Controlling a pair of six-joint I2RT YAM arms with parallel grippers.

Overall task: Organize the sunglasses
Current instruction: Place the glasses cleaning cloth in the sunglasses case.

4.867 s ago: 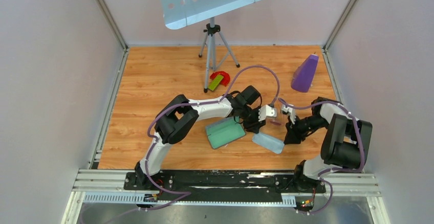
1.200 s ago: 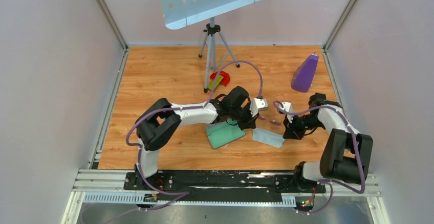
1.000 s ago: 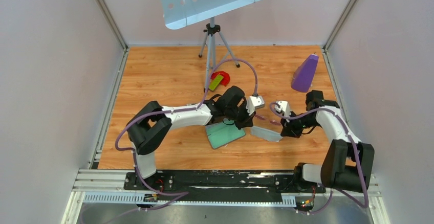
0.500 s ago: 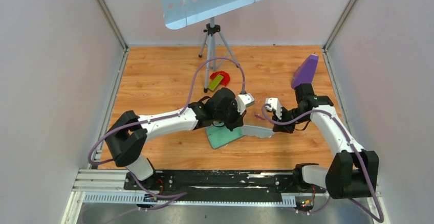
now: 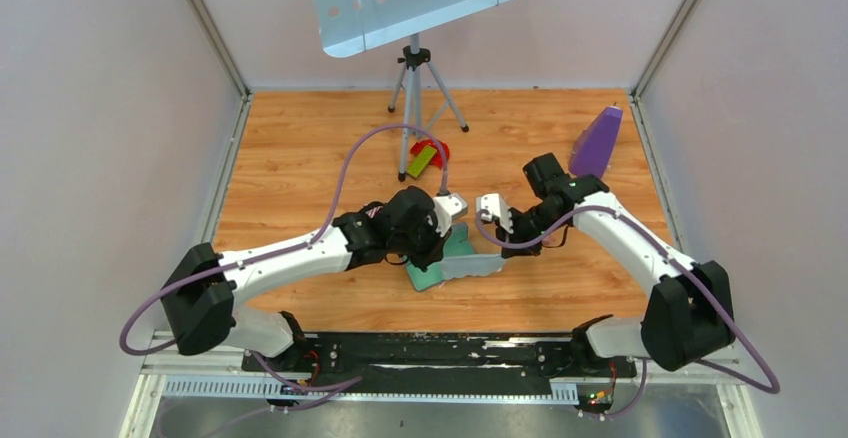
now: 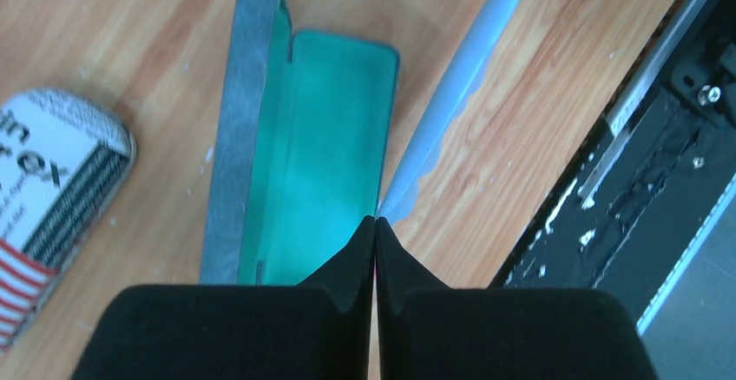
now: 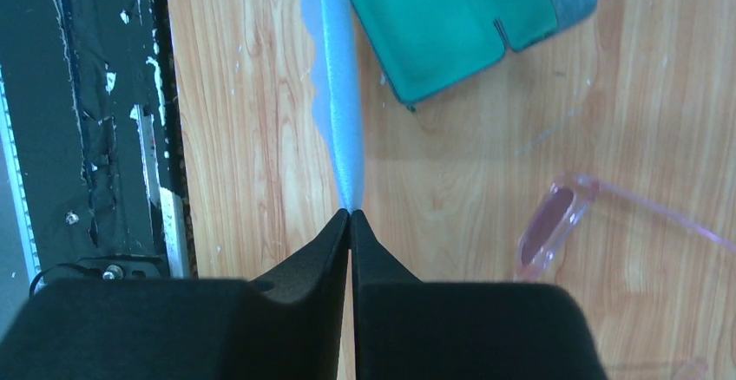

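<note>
While left pincer (image 6: 375,224) and right pincer (image 7: 350,217) clamp blue cloth (image 6: 457,102), wood tabletop (image 5: 300,148), pale walls (image 5: 100,108)

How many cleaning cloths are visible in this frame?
1. The cloth is pinched at opposite ends by the left claw and right claw, stretched alongside the open case. Others may be hidden under the arms.

The surface (image 5: 300,148) is grained wood, faintly shiny. The case (image 6: 334,137) has a rough grey fabric shell and smooth teal lining. Beside the case lie a thin matt cloth (image 7: 334,94) and glossy translucent pink plastic sunglasses (image 7: 551,224).
</note>
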